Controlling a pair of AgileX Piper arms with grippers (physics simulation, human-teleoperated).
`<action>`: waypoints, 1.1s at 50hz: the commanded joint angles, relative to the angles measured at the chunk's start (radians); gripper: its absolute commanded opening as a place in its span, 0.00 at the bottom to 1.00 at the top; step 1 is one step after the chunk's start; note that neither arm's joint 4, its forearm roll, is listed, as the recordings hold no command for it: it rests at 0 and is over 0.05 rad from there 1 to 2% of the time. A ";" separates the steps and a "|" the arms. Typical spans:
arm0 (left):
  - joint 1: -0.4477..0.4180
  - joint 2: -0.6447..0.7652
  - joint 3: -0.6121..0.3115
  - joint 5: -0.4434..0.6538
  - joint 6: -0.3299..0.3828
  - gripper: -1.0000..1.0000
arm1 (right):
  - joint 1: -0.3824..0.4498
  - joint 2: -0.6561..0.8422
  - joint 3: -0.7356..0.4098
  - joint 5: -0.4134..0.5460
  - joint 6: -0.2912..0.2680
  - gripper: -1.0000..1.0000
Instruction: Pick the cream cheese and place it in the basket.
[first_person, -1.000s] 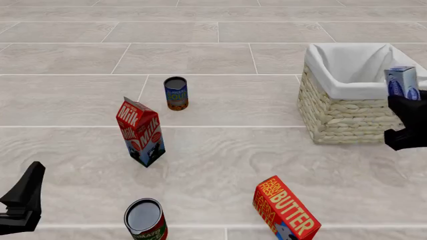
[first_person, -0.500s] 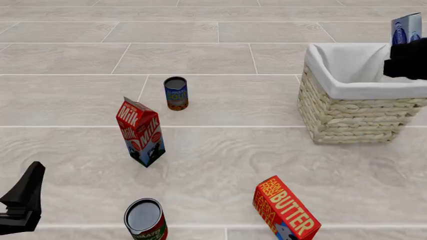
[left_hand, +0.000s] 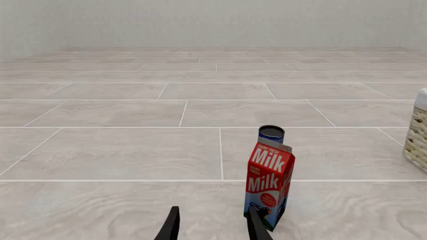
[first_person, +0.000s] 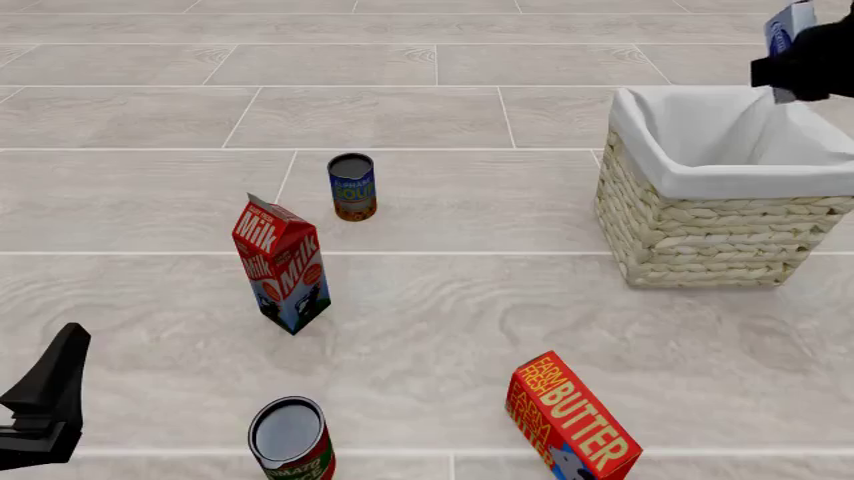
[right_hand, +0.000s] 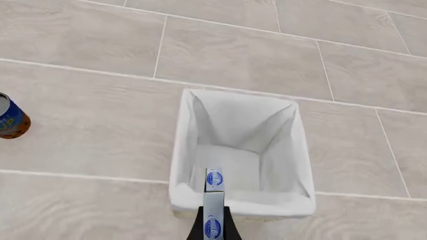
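My right gripper (first_person: 787, 55) is shut on the cream cheese (first_person: 787, 25), a small light blue and white box, and holds it high above the far right part of the basket (first_person: 707, 225). The right wrist view looks straight down: the cream cheese (right_hand: 213, 207) stands edge-on between the fingers, over the near rim of the white-lined basket (right_hand: 183, 150). My left gripper (left_hand: 212, 227) is open and empty, low at the front left (first_person: 47, 405), just short of the milk carton (left_hand: 269, 185).
A red milk carton (first_person: 282, 264) stands left of centre, a blue soup can (first_person: 352, 186) behind it. A red can (first_person: 291, 438) and a red-orange BUTTER box (first_person: 571, 417) sit near the front edge. The blue soup can also shows in the right wrist view (right_hand: 10, 117).
My right gripper has risen with the cream cheese from beside the basket's right wall to above its far right rim. The left arm has not moved.
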 joint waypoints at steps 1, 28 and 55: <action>0.000 0.000 0.000 0.000 0.000 1.00 | -0.014 0.097 -0.126 0.095 0.006 0.00; 0.000 0.000 0.000 0.000 0.000 1.00 | -0.046 0.356 -0.378 0.254 -0.063 0.00; 0.000 0.000 0.000 0.000 0.000 1.00 | -0.135 0.616 -0.641 0.355 -0.163 0.00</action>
